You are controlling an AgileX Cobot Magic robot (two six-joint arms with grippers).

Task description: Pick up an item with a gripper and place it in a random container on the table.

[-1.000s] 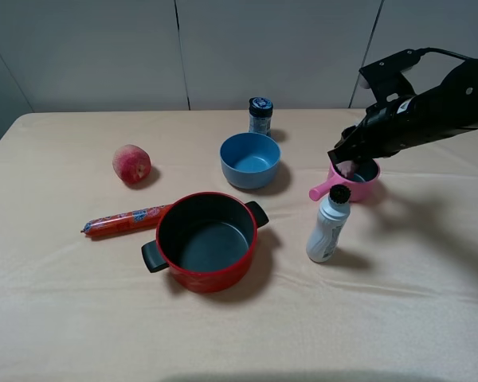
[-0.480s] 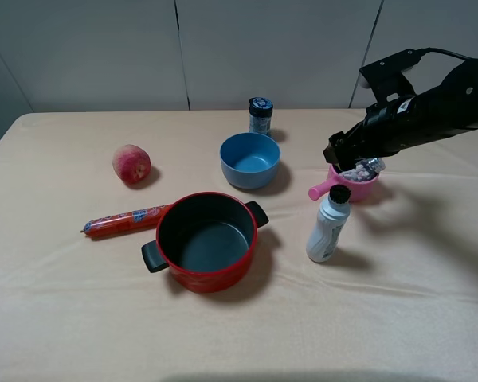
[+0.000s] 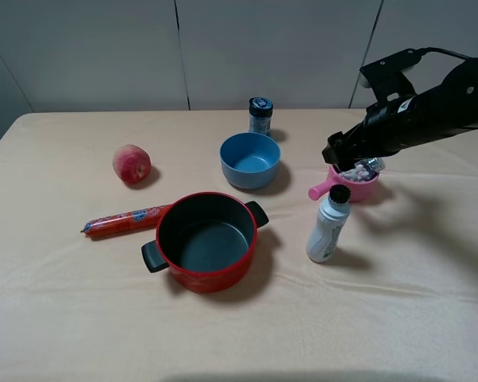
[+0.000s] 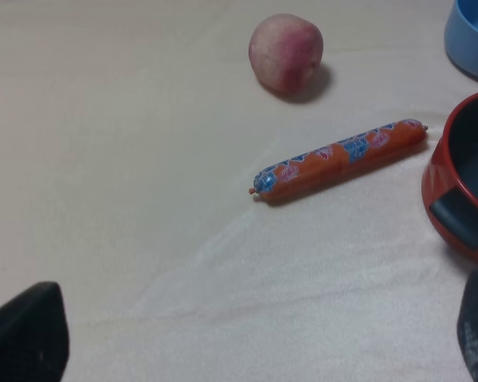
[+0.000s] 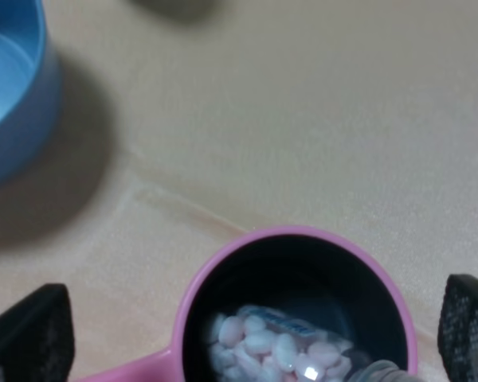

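The small clear bottle (image 3: 363,170) lies tilted inside the pink saucepan (image 3: 358,191) at the right of the beige table (image 3: 398,302), its silvery cap toward the far rim. In the right wrist view the bottle (image 5: 275,344) rests in the pan's dark inside, with the pink rim (image 5: 223,263) around it. My right gripper (image 3: 344,157) hovers just above the pan, open and empty (image 5: 247,330). My left gripper (image 4: 251,334) is open and empty, well above the cloth at the left, and it is out of the high view.
A white bottle with a black cap (image 3: 328,225) stands just in front of the saucepan. A blue bowl (image 3: 250,160), a dark jar (image 3: 260,116) and a red two-handled pot (image 3: 205,241) stand mid-table. A peach (image 3: 131,164) and a sausage (image 3: 126,220) lie at the left.
My right gripper was down in the saucepan with the bottle. It has let go and risen slightly, and the bottle now lies in the pan.
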